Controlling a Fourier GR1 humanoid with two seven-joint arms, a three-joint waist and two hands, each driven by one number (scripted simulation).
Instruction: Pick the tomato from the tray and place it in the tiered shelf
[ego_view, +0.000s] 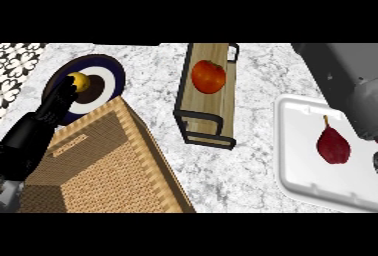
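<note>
The tomato is already sitting on the top board of the wooden tiered shelf, so the placing step is looking done and the job seems to be at the pulling-away stage. The left hand is lying at the left, its fingers stretching straight out and close together, holding nothing; their tips are reaching over a yellow fruit on a dark plate, though whether they are touching it is unclear. The shelf and tomato are standing well to the right of those fingertips, and a wicker basket is sitting just beside and below them. The right arm is showing at the right edge above a white tray holding a dark red pear; its fingers are hidden, so their state cannot be told. Next, I judge, the arms only need to keep away from the shelf.
</note>
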